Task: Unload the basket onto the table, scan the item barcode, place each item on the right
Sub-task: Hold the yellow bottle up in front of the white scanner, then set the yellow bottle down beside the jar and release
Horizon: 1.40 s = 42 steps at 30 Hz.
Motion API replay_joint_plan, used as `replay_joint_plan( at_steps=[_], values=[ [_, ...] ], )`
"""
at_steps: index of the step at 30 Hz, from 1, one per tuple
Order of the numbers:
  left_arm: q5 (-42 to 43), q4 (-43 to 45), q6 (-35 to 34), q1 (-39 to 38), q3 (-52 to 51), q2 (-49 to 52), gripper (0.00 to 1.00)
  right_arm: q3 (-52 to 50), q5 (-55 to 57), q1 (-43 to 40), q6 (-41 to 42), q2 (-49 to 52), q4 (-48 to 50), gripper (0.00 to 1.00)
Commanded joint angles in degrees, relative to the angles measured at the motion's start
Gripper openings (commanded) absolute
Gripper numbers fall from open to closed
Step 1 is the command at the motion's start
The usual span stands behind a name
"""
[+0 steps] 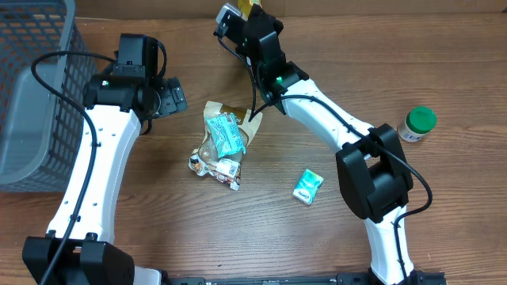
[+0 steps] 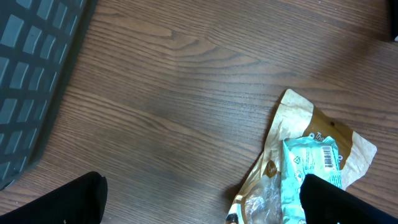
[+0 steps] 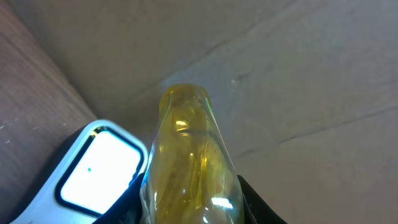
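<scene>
- Holding a yellow bottle (image 3: 189,168), the right gripper (image 1: 242,13) sits at the far edge of the wood-grain table (image 1: 444,222). Its jaws are narrowed onto the bottle's sides.
- The bottle is translucent, glossy and rounded, and bright highlights run along its length.
- In the right wrist view, dark fingers (image 3: 250,200) flank the bottle's lower part. Its rounded end projects past them towards a creased cardboard panel (image 3: 298,74).
- The scanner (image 3: 99,168) lies just beside the bottle on its left. It has a lit white window with rounded corners in a pale grey frame. Contact between the two cannot be confirmed.
- The left gripper (image 1: 171,96) is spread wide and holds nothing. Its two dark fingertips (image 2: 74,200) sit at the bottom corners of the left wrist view.
- A crumpled packet (image 1: 220,144) of tan and clear film, with a mint-green label, lies mid-table. One left fingertip is over its edge.
- Only the left wrist view resolves a barcode printed on that packet's label.
- The grey mesh basket is at the left; only the overhead view shows a small green sachet (image 1: 307,187) and a green-lidded jar (image 1: 417,123) at the right. All are well apart from the bottle.
</scene>
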Motion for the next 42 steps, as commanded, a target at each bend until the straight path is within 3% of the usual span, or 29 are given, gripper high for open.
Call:
replay_joint_plan(
  at_steps=[1, 15, 26, 34, 38, 42],
  values=[
    [-0.15, 0.00, 1.51, -0.15, 0.59, -0.07, 0.99, 1.53, 1.18, -0.15, -0.74, 1.79, 2.01, 0.04],
    [-0.15, 0.00, 1.51, -0.15, 0.59, -0.07, 0.99, 1.53, 2.99, -1.07, 1.38, 6.16, 7.80, 0.04],
    [-0.15, 0.00, 1.51, -0.15, 0.59, -0.07, 0.99, 1.55, 3.67, -0.94, 19.12, -4.04, 3.87, 0.04],
    [-0.15, 0.00, 1.51, -0.15, 0.59, -0.07, 1.00, 1.55, 0.79, -4.79, 38.10, -18.21, -26.73, 0.04],
    [-0.15, 0.00, 1.51, -0.15, 0.59, -0.07, 1.00, 1.55, -4.37, -11.26, 50.86, -21.64, -47.74, 0.04],
    [-0.15, 0.00, 1.51, -0.15, 0.59, -0.07, 1.00, 0.87, -11.69, -18.51, 55.08, -21.29, -61.02, 0.04]
  ],
)
